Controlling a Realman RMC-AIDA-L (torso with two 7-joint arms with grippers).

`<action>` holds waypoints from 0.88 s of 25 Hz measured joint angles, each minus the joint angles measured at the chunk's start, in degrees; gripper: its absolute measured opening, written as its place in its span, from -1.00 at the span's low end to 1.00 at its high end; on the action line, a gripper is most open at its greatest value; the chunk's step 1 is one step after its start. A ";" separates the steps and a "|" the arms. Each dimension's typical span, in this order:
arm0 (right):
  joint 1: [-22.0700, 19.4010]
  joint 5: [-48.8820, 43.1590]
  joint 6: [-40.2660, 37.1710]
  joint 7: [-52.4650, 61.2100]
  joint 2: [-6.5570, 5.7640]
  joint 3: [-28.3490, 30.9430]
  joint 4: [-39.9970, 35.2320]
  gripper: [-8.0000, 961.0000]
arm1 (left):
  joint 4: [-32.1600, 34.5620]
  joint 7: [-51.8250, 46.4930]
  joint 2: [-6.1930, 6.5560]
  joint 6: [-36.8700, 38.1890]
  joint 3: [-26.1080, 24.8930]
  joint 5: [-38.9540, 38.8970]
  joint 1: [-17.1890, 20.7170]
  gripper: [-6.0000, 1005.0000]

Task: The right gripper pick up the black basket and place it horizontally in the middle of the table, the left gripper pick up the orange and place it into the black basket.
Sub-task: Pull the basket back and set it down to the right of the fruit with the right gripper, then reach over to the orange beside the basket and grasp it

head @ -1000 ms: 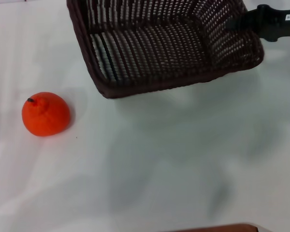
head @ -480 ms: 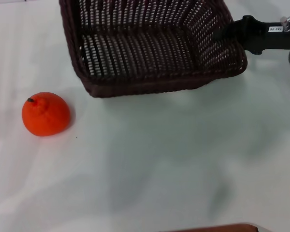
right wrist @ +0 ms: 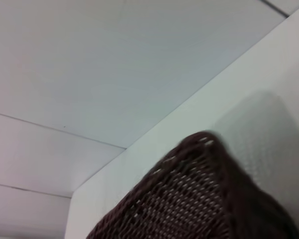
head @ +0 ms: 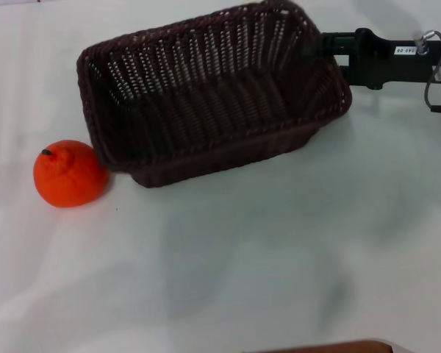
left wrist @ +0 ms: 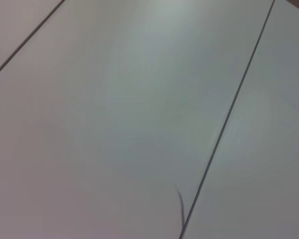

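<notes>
The black basket point(head: 206, 103) is a large dark woven rectangle in the middle-back of the table point(head: 242, 250), tilted with its opening facing me. Its lower left corner comes close beside the orange point(head: 69, 174). My right gripper point(head: 329, 45) reaches in from the right and is opening at the basket's right rim. The right wrist view shows one basket corner point(right wrist: 199, 199) against the white table. The orange is bright, rounded, with a small dark stem, and rests on the table at the left. The left gripper is out of view; the left wrist view shows only a pale seamed surface.
A metal ring and cable point(head: 435, 73) hang at the right arm's wrist. A brown edge point(head: 331, 346) shows at the bottom of the head view. The near half of the table is bare white surface.
The right gripper has moved left, carrying the basket toward me and down. The basket has tilted and turned, and its near corner now sits next to the orange. The orange has not moved.
</notes>
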 joint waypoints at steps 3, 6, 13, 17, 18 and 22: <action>-0.17 0.10 0.56 0.17 -0.03 -0.04 0.10 0.23 | 0.00 0.05 0.00 0.44 0.01 0.00 -0.04 0.64; -0.53 0.09 0.60 0.34 -0.39 -0.10 0.13 0.53 | -0.40 0.05 0.03 0.60 0.24 0.17 -0.08 0.64; -2.17 1.34 -1.76 -0.40 -1.50 1.95 -1.00 0.90 | -5.90 0.05 0.52 2.10 8.41 1.40 1.80 0.63; -3.79 7.21 -3.14 -3.82 -1.94 3.23 -1.34 0.90 | -10.10 0.38 1.56 7.11 15.84 5.80 4.50 0.63; -4.18 9.18 -3.53 -4.83 -1.96 3.32 -1.34 0.90 | -10.41 0.40 1.86 8.34 16.88 7.24 4.98 0.63; -5.14 16.20 -5.50 -9.08 -1.84 3.41 -0.96 0.89 | -10.52 0.56 2.46 12.15 18.49 14.33 6.19 0.63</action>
